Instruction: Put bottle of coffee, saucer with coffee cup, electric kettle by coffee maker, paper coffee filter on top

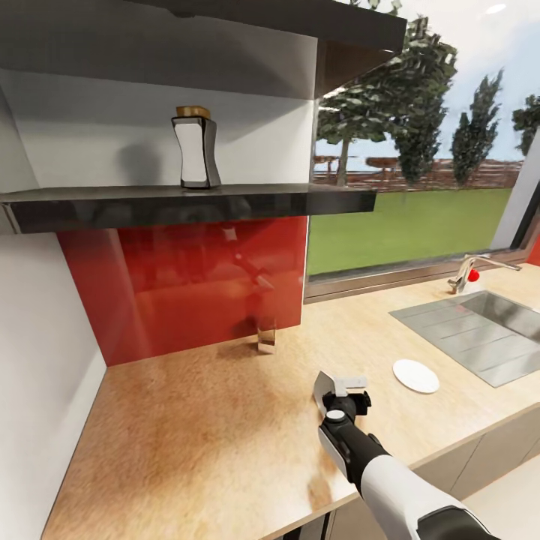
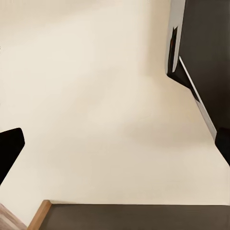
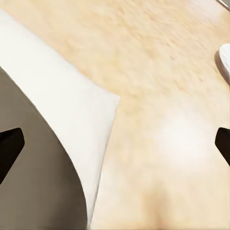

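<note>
The filter (image 1: 324, 386) is up off the countertop (image 1: 210, 420), right at the tip of the right gripper (image 1: 341, 394). In the right wrist view the filter (image 3: 72, 110) is a white folded piece with one pointed corner and a grey inner face. It sits between the two fingertips (image 3: 9, 148), toward one of them. The right gripper (image 3: 115, 143) is spread wide, one dark tip at each edge of that view. I cannot tell whether a finger touches the paper.

The saucer (image 1: 415, 376) lies flat on the countertop near the gripper, on the sink side, apart from the filter. Its white rim (image 3: 224, 60) shows at the border of the right wrist view.

The bottle (image 1: 196, 148) stands upright on the dark shelf (image 1: 187, 204) above the countertop, well apart from the gripper. It is waisted, dark with a white panel and a tan cap.

Below the shelf is a glossy red backsplash (image 1: 187, 285). At its foot a small clear thing (image 1: 266, 335) stands on the counter (too faint to name). The steel sink (image 1: 480, 330) is set into the countertop beyond the saucer, with a faucet (image 1: 469, 274) behind it that carries a red knob. Behind that is a window (image 1: 420, 195) onto lawn and trees.

The left gripper (image 2: 115, 146) looks down on a pale floor (image 2: 96, 96) beside dark panels. Its tips sit at the two edges of that view (one merges with a dark panel), so it reads as wide and empty.
</note>
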